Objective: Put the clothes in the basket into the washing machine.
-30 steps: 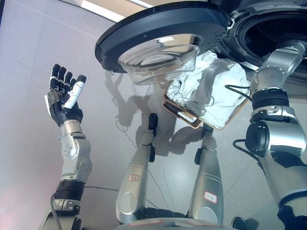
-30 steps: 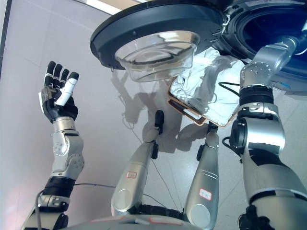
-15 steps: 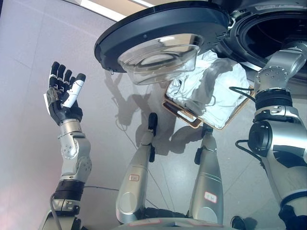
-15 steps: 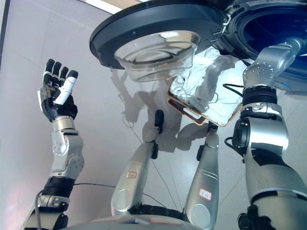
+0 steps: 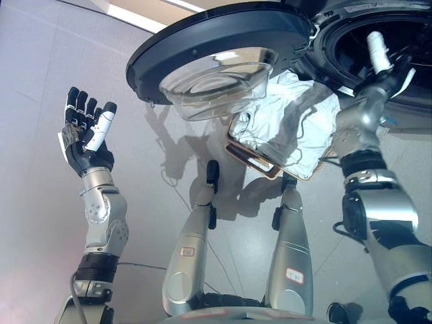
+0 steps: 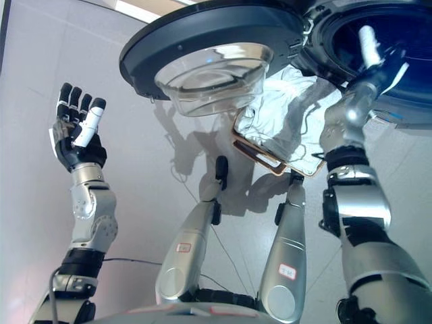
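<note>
The right hand (image 5: pixel 386 67) stands at the mouth of the washing machine drum (image 5: pixel 378 40), fingers (image 5: pixel 375 48) extended and apart, holding nothing. The left hand (image 5: pixel 86 135) is raised well to the left of the machine, over bare floor (image 5: pixel 40 202), fingers (image 5: pixel 101 128) straight and empty.

The clothes (image 5: pixel 297 125), a pale crumpled mass, lie in the basket (image 5: pixel 253 158), which sits on the floor below and to the left of the right fingers, beside the open washing machine door (image 5: pixel 223 47). It cannot be told whether any garment is already in the drum.

Hazards, as judged from this position:
- The door overhangs only one corner of the basket. A hand lifting cloth straight up from that corner is likely to strike the door's glass bowl or rim.
- Loose cloth may trail over the basket edge and drag or tip the basket during a lift.
- A garment carried low may catch on the drum's lower lip and fall to the floor.
- Extended fingers may snag on the drum rim during withdrawal.

Open room: the floor on the left-hand side is free, giving the left arm wide travel. On the right, movement is confined between the door edge, the drum rim and the basket; the usable path appears to run from the basket's right side upward into the drum.
</note>
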Available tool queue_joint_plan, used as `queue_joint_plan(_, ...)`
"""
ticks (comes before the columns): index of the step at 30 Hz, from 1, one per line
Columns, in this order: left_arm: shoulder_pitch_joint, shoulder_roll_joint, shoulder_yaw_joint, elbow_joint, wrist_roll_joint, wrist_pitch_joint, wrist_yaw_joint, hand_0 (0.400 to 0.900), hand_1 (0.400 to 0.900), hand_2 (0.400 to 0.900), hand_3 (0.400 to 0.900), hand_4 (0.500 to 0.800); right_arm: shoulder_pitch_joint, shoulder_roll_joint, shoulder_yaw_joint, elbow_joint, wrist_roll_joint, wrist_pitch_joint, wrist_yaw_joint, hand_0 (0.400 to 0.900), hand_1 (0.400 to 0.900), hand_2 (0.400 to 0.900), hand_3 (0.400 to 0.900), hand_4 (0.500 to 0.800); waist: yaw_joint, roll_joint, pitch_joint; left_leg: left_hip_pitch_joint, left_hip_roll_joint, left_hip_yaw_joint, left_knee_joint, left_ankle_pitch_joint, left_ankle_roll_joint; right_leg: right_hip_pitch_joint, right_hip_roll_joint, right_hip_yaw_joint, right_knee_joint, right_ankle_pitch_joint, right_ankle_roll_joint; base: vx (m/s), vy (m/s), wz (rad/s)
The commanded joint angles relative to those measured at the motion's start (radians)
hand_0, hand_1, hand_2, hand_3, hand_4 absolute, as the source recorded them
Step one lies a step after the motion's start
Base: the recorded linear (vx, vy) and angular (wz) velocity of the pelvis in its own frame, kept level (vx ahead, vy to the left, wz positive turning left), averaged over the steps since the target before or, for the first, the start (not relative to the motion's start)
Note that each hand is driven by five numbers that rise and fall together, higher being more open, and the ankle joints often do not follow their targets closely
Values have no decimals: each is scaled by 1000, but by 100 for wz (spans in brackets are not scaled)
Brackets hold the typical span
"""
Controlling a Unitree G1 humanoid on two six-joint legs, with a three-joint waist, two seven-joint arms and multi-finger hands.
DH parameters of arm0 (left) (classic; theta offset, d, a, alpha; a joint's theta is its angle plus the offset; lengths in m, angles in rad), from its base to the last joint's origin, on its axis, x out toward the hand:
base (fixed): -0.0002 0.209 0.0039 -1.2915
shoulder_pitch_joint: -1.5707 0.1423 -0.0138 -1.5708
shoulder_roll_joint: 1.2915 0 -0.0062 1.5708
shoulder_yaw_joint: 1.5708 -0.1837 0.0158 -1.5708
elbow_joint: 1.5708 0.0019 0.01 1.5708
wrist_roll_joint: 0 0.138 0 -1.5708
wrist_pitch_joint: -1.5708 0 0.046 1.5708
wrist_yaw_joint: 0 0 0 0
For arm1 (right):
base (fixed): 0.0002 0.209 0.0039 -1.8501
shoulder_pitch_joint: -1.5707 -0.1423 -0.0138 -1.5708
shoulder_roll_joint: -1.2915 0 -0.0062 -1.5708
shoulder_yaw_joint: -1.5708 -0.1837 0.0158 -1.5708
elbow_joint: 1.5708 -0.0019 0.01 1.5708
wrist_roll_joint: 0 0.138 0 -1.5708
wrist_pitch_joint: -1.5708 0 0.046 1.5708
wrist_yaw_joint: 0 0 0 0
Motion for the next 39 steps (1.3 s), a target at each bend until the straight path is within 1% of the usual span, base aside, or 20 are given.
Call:
queue_joint_plan(1, 12, 40, 121, -76, 90, -102, 34, 900, 900, 900, 900, 800, 34, -61, 88, -138, -286, 8, -32, 900, 900, 900, 900, 800, -37, 82, -33, -29, -5, -35, -27, -1, 7, 15, 16, 20, 48, -58, -4, 0, 0, 0)
queue_joint_plan(3, 5, 39, 131, -73, 105, -97, 34, 900, 900, 900, 900, 800, 85, -85, 114, -185, -461, 66, -64, 900, 900, 900, 900, 800, -42, 75, -29, -29, -5, -36, -21, -2, 8, 18, 14, 17, 49, -56, -2, -38, -4, 3)
queue_joint_plan(4, -3, 40, 133, -70, 113, -97, 33, 900, 900, 900, 900, 800, 107, -98, 118, -199, -520, 81, -76, 900, 900, 900, 900, 800, -45, 71, -29, -30, -5, -38, -18, -3, 9, 22, 14, 15, 49, -55, -2, -40, -5, 3)
queue_joint_plan(5, -3, 39, 133, -70, 113, -97, 34, 900, 900, 900, 900, 800, 108, -97, 117, -202, -522, 82, -78, 900, 900, 900, 900, 800, -45, 71, -31, -34, -5, -39, -20, 4, 9, 19, 14, 15, 44, -47, -2, 0, 0, 0)
queue_joint_plan(6, -18, 33, 138, -58, 112, -101, 29, 900, 900, 900, 900, 800, 139, -115, 134, -227, -641, 115, -89, 900, 900, 900, 900, 800, -49, 60, -31, -28, -3, -40, -12, -5, 9, 27, 13, 11, 47, -53, -1, 0, 0, 0)
queue_joint_plan(7, -25, 30, 140, -50, 113, -102, 23, 900, 900, 900, 900, 800, 156, -127, 149, -233, -712, 135, -98, 900, 900, 900, 900, 800, -49, 55, -31, -26, -2, -41, -9, -6, 9, 33, 13, 8, 44, -51, 0, 0, 0, 0)
queue_joint_plan(10, -42, 25, 133, -15, 104, -102, 8, 900, 900, 900, 900, 800, 188, -148, 177, -232, -825, 158, -100, 900, 900, 900, 900, 800, -49, 34, -39, -19, 3, -46, -3, -4, 13, 50, 12, 0, 35, -41, 2, 0, -6, -4)
queue_joint_plan(13, -54, 19, 128, 54, 72, -92, -21, 900, 900, 900, 900, 800, 249, -154, 199, -245, -893, 165, -84, 900, 900, 900, 900, 800, -51, 5, -60, 19, 12, -55, -4, -9, 15, 96, 10, -11, 30, -45, 4, 38, -10, 2)
queue_joint_plan(14, -59, 18, 124, 91, 66, -88, -26, 900, 900, 900, 900, 800, 275, -153, 202, -249, -911, 165, -82, 900, 900, 900, 900, 800, -50, -5, -71, 37, 17, -57, -7, -10, 14, 118, 7, -18, 29, -50, 5, 89, -12, 7)
queue_joint_plan(18, -60, 32, 117, 192, 40, -66, -59, 900, 900, 900, 900, 800, 373, -143, 208, -282, -941, 157, -43, 900, 900, 900, 900, 800, -49, -42, -114, 122, 32, -74, -26, -16, 9, 213, 4, -45, 22, -68, 11, 123, -11, 8)
queue_joint_plan(19, -54, 33, 122, 214, 21, -61, -76, 900, 900, 900, 900, 800, 401, -139, 202, -296, -938, 150, -31, 900, 900, 900, 900, 800, -49, -51, -127, 151, 37, -76, -36, -18, 8, 241, 5, -50, 18, -73, 12, 155, -15, 9)
queue_joint_plan(21, -33, 38, 127, 220, 13, -51, -101, 900, 900, 900, 900, 800, 454, -130, 192, -310, -932, 140, -2, 900, 900, 900, 900, 800, -47, -67, -156, 206, 46, -81, -58, -20, 7, 302, 4, -65, 3, -81, 16, 152, -10, 10)
queue_joint_plan(24, 13, 50, 138, 227, 31, -37, -130, 900, 900, 900, 900, 800, 528, -117, 180, -338, -927, 121, 37, 900, 900, 900, 900, 800, -45, -89, -203, 286, 59, -86, -99, -21, 6, 388, 13, -85, -30, -86, 20, 155, -8, 3)
queue_joint_plan(26, 30, 52, 139, 228, 38, -32, -139, 900, 900, 900, 900, 800, 551, -107, 172, -355, -919, 118, 50, 900, 900, 900, 900, 800, -46, -96, -213, 312, 63, -88, -111, -22, 6, 415, 15, -90, -40, -87, 22, 110, 1, 1)
queue_joint_plan(28, 62, 63, 152, 247, 77, -16, -152, 900, 900, 900, 900, 800, 614, -88, 146, -401, -895, 98, 86, 900, 900, 900, 900, 800, -49, -113, -258, 369, 69, -92, -133, -28, 7, 467, 22, -103, -58, -94, 25, 151, -3, -3)
queue_joint_plan(30, 83, 63, 165, 263, 89, -13, -154, 900, 900, 900, 900, 800, 652, -71, 125, -430, -863, 84, 105, 900, 900, 900, 900, 800, -50, -121, -286, 408, 76, -91, -157, -30, 4, 501, 27, -107, -74, -97, 28, 127, -4, -3)
queue_joint_plan(31, 96, 64, 175, 249, 96, -10, -151, 900, 900, 900, 900, 800, 676, -62, 109, -450, -845, 77, 113, 900, 900, 900, 900, 800, -50, -124, -301, 426, 79, -88, -169, -30, 2, 518, 30, -111, -86, -97, 30, 126, -4, -3)
queue_joint_plan(32, 104, 61, 184, 267, 105, -7, -145, 900, 900, 900, 900, 800, 693, -52, 102, -461, -823, 69, 123, 900, 900, 900, 900, 800, -50, -128, -315, 444, 84, -87, -181, -30, 0, 534, 30, -116, -94, -98, 31, 131, -7, -3)
queue_joint_plan(36, 132, 61, 197, 273, 142, 1, -141, 900, 900, 900, 900, 800, 750, -32, 84, -470, -799, 60, 153, 900, 900, 900, 900, 800, -50, -139, -365, 501, 95, -83, -205, -37, -1, 583, 35, -123, -106, -106, 35, 125, -4, -2)
queue_joint_plan(39, 145, 57, 205, 283, 158, 6, -135, 900, 900, 900, 900, 800, 775, -22, 76, -485, -783, 59, 171, 900, 900, 900, 900, 800, -50, -143, -383, 525, 97, -81, -213, -43, 0, 601, 37, -119, -105, -115, 36, 76, 0, 1)
